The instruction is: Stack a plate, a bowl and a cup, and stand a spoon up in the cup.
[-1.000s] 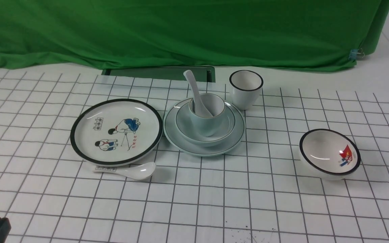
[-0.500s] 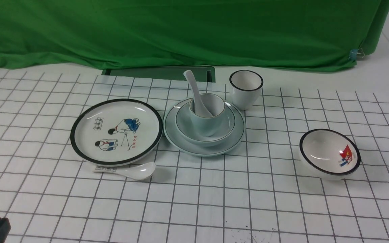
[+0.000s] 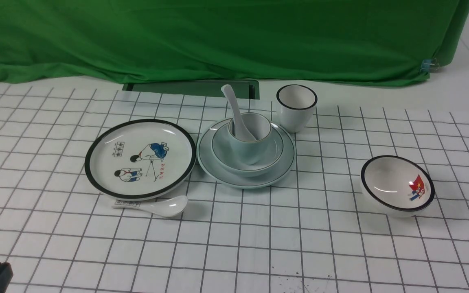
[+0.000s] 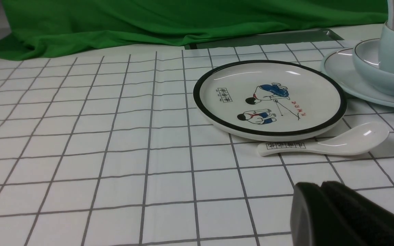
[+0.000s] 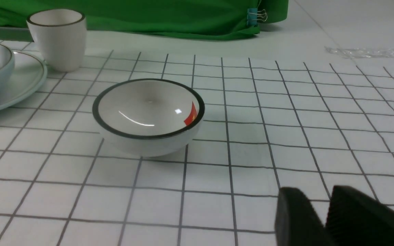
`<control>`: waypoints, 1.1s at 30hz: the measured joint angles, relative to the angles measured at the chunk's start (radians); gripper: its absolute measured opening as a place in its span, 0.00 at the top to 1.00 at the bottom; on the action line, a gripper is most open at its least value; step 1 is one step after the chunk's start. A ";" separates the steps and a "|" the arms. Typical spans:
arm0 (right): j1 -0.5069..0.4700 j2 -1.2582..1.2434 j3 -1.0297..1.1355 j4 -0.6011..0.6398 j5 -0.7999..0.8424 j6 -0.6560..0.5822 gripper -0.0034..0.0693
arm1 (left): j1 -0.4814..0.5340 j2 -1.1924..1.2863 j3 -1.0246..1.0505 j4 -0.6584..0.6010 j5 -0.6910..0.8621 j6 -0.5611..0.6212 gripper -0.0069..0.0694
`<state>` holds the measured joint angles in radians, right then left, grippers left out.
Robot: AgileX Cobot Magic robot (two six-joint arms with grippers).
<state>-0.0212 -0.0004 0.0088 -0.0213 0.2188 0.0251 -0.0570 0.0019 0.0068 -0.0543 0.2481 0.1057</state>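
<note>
Standing in the pale blue cup [image 3: 250, 136], the white spoon [image 3: 234, 110] leans back-left; stack looks finished. I see the left gripper clenched, the right part open, both empty, well apart from it.

The surface [image 3: 259, 244] is white with a dark grid of squares, and a green cloth [image 3: 218, 40] lies along its upper edge. Directly on it, at frame centre, sits the plate [image 3: 246, 179]. Touching its left is a cartoon plate [image 3: 140, 158], with a printed spoon [image 3: 153, 205] just below. A black-rimmed cup [image 3: 296, 108] stands upper right of centre, and a flag bowl [image 3: 397, 185] sits well apart at right.
</note>
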 joint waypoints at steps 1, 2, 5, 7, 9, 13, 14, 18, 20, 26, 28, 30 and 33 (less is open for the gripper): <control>0.000 0.000 0.000 0.000 0.000 0.000 0.68 | 0.000 0.000 0.000 0.000 0.000 0.000 0.95; 0.000 0.000 0.000 0.000 0.000 0.000 0.68 | 0.000 0.000 0.000 0.000 0.000 0.000 0.95; 0.000 0.000 0.000 0.000 0.000 0.000 0.67 | 0.000 0.000 0.000 0.000 0.000 0.000 0.95; 0.000 0.000 0.000 0.000 0.000 0.000 0.67 | 0.000 0.000 0.000 0.000 0.000 0.000 0.95; 0.000 0.000 0.000 0.000 0.000 0.000 0.66 | 0.000 0.000 0.000 0.000 0.000 0.000 0.95; 0.000 0.000 0.000 0.000 0.000 0.000 0.64 | 0.000 0.000 0.000 0.000 0.000 0.000 0.95; 0.000 0.000 0.000 0.000 0.000 0.000 0.64 | 0.000 0.000 0.000 0.000 0.000 0.000 0.95; 0.000 0.000 0.000 0.000 0.000 0.000 0.63 | 0.000 0.000 0.000 0.000 0.000 0.000 0.95; 0.000 0.000 0.000 0.000 0.000 0.000 0.63 | 0.000 0.000 0.000 0.000 0.000 0.000 0.95; 0.000 0.000 0.000 0.000 0.000 0.000 0.63 | 0.000 0.000 0.000 0.000 0.000 0.000 0.95; 0.000 0.000 0.000 0.000 0.000 0.000 0.63 | 0.000 0.000 0.000 0.000 0.000 0.000 0.95; 0.000 0.000 0.000 0.000 0.000 0.000 0.63 | 0.000 0.000 0.000 0.000 0.000 0.001 0.95; 0.000 0.000 0.000 0.000 0.000 0.000 0.62 | 0.000 0.000 0.000 0.000 0.000 0.001 0.95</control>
<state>-0.0212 -0.0004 0.0088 -0.0213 0.2188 0.0251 -0.0570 0.0019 0.0068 -0.0543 0.2481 0.1064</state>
